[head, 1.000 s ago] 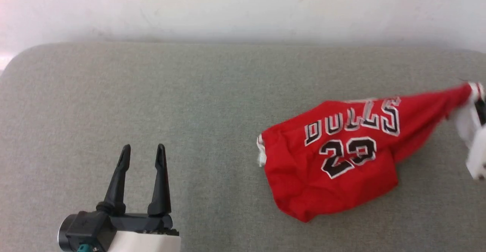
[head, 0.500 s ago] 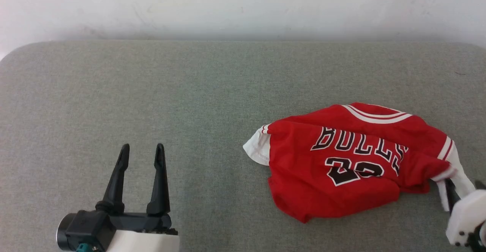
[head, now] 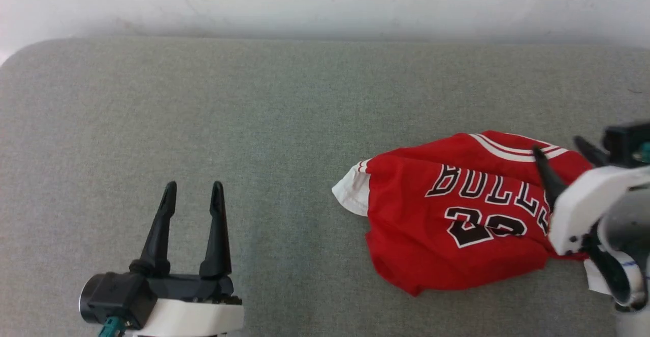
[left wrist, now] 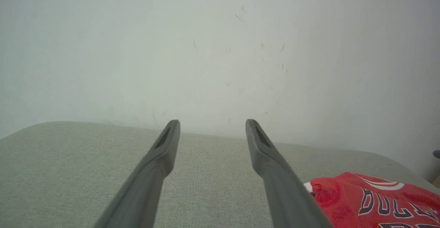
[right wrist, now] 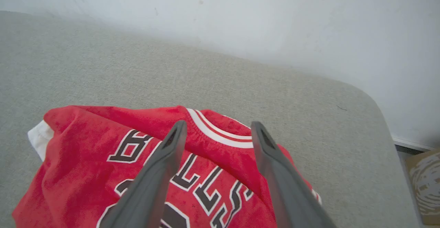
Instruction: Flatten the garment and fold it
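Right end effector spread over garment; head view adds left end effector.

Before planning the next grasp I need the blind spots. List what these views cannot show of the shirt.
- Head view: one sleeve of the garment lies mostly behind the right pincer and its white wrist.
- Right wrist view: the "23" is cut by the bottom edge and crossed by the fingers.
- Left wrist view: the right and bottom edges cut off most of the garment.

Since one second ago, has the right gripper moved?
Yes. The right gripper has come leftward from the right end of the cushion and now stands open over the garment.
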